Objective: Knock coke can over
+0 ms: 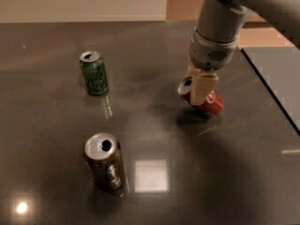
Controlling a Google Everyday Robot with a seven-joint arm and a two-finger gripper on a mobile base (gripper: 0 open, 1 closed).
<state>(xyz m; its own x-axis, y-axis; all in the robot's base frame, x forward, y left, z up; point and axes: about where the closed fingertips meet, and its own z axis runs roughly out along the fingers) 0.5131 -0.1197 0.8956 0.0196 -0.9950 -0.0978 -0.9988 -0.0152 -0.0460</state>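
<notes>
The red coke can [212,103] is at the right middle of the dark table [154,139]. It is tipped far over to the left, with its silver top [185,85] facing left and up. My gripper [200,86] hangs from the grey arm straight over the can. Its tan fingers [204,88] are in front of the can's upper half and hide part of it.
A green can [95,73] stands upright at the left back. A brown can [105,161] with an open silver top stands upright at the left front. The table's right edge [269,90] runs diagonally close to the right of the coke can.
</notes>
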